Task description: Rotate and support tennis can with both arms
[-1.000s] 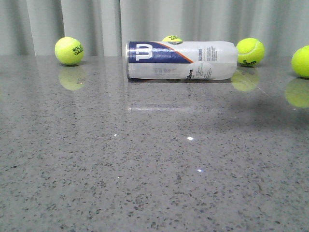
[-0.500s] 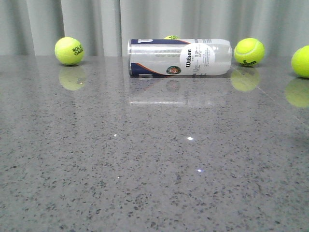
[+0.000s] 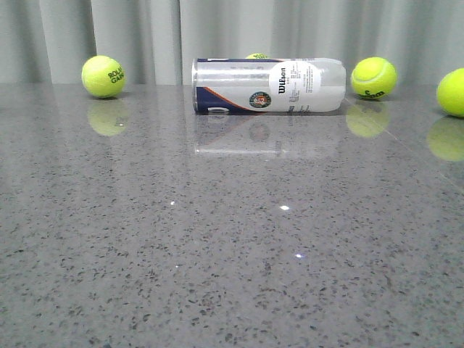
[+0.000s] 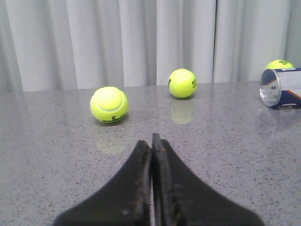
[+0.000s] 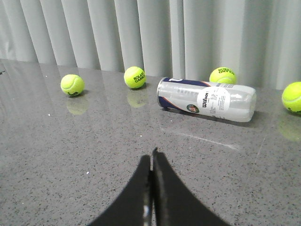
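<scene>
The tennis can (image 3: 268,85) lies on its side at the far middle of the grey table, its Wilson label and round logo facing the camera. It also shows in the right wrist view (image 5: 207,99), and its open metal end shows in the left wrist view (image 4: 281,87). No arm shows in the front view. My left gripper (image 4: 151,139) is shut and empty, well short of the can. My right gripper (image 5: 152,153) is shut and empty, also well short of the can.
Yellow-green tennis balls lie along the back of the table: one far left (image 3: 102,76), one behind the can (image 3: 255,56), one right of it (image 3: 373,77), one at the right edge (image 3: 451,92). A grey curtain (image 3: 232,29) closes the back.
The can has rolled away toward the curtain and turned about its long axis: the big W side has gone and the Wilson label and round logo now face front.
</scene>
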Motion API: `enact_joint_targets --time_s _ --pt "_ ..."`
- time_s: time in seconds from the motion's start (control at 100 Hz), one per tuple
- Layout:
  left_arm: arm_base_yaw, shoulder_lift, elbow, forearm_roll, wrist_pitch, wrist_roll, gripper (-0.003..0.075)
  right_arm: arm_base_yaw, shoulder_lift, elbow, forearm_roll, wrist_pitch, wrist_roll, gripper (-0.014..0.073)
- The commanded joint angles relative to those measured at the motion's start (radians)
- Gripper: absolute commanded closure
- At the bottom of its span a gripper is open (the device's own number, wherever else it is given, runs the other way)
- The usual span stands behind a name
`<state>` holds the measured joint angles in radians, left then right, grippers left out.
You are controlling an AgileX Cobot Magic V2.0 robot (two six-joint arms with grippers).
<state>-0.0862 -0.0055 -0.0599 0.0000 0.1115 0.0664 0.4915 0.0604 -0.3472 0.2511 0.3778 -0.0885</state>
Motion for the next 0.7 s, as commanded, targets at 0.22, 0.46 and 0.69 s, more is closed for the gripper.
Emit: enact_joint_targets --time_s 0.22,0.46,0.69 --pt "0.0 0.205 -0.312 -0.011 0.244 -0.003 0.0739 -0.001 -0.002 -0.023 -0.005 -0.073 -0.007 0.0654" --pt "0.0 0.469 -0.512 -0.017 0.421 -0.003 0.0739 -0.001 -0.002 -0.023 -0.005 -0.073 -0.007 0.0654" --pt "0.0 0.712 -0.656 -0.084 0.449 0.013 0.0699 -0.001 -0.002 -0.023 -0.005 -0.073 -0.007 0.0654"
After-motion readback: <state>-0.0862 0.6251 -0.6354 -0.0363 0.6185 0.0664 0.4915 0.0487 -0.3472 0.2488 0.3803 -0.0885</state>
